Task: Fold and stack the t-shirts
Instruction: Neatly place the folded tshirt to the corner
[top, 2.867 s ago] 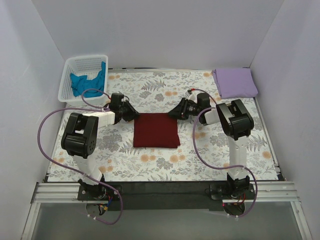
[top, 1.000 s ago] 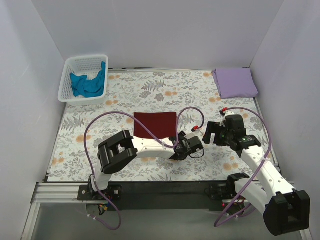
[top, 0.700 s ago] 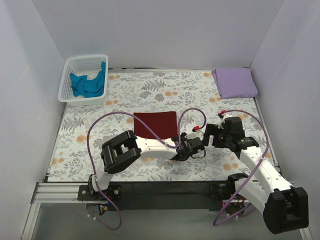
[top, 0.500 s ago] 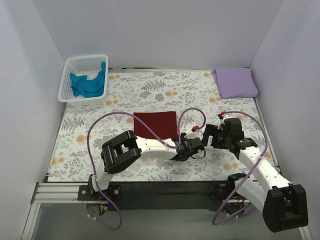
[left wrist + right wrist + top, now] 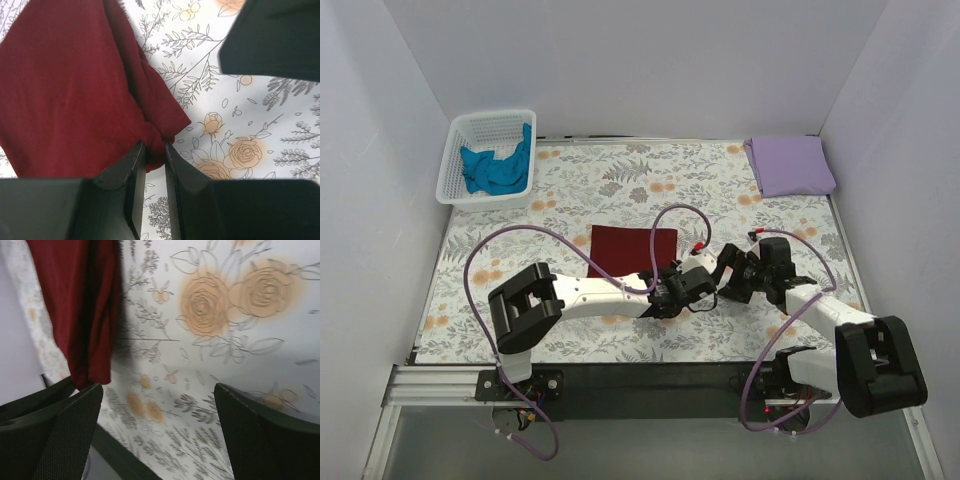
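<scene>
The folded dark maroon t-shirt (image 5: pixel 632 249) lies flat in the middle of the floral cloth. My left gripper (image 5: pixel 672 288) is shut on its near right corner; in the left wrist view the maroon t-shirt (image 5: pixel 75 95) bunches between the two fingers of the left gripper (image 5: pixel 154 148). My right gripper (image 5: pixel 724 277) stands wide open just right of that corner, holding nothing. In the right wrist view the maroon t-shirt (image 5: pixel 80 305) shows beyond the left finger of the right gripper (image 5: pixel 157 390). The lavender t-shirt (image 5: pixel 790 165) lies folded at the back right. The teal t-shirt (image 5: pixel 496 166) sits crumpled in the basket.
A white lattice basket (image 5: pixel 457 135) stands at the back left corner. The grey and orange floral cloth (image 5: pixel 650 180) covers the table. Both arms reach low across the near half, wrists close together. White walls close in the left, right and back sides.
My left gripper has closed on the maroon shirt's near right corner. The right gripper has moved close to that corner, still open.
</scene>
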`<state>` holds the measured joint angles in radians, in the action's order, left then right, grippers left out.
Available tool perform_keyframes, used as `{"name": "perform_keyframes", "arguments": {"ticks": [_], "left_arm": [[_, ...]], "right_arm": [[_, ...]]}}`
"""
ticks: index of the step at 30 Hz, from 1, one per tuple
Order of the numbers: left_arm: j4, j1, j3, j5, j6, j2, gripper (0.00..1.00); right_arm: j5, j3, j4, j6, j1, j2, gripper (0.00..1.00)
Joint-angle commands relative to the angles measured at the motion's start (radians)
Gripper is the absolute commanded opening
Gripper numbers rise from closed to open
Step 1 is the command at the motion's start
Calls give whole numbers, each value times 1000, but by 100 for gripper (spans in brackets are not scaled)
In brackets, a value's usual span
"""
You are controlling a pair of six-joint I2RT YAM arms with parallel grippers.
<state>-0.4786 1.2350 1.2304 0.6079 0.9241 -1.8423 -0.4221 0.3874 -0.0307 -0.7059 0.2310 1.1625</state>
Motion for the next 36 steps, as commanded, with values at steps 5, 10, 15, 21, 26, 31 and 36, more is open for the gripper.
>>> {"name": "perform_keyframes", "arguments": {"ticks": [5,10,15,21,26,31,36], "left_arm": [[29,-8,-20,-16,30,80,0],[34,-8,-22,-22,36,84,0],[34,-9,-19,-20,39,84,0],[37,-9,-31,-27,47,90,0],[38,-9,-35,-33,58,101,0],[40,-11,-29,-51,58,100,13],[34,-11,-6,-60,61,123,30]], "right_arm": [[-164,0,-368,-236,7,175,98],[-178,47,-448,-280,37,327,98],[-182,77,-549,-339,137,481,98],[-195,156,-634,-372,221,611,92],[-184,159,-635,-343,237,631,68],[-208,156,-632,-279,237,632,24],[-219,160,-624,-227,238,632,1]]}}
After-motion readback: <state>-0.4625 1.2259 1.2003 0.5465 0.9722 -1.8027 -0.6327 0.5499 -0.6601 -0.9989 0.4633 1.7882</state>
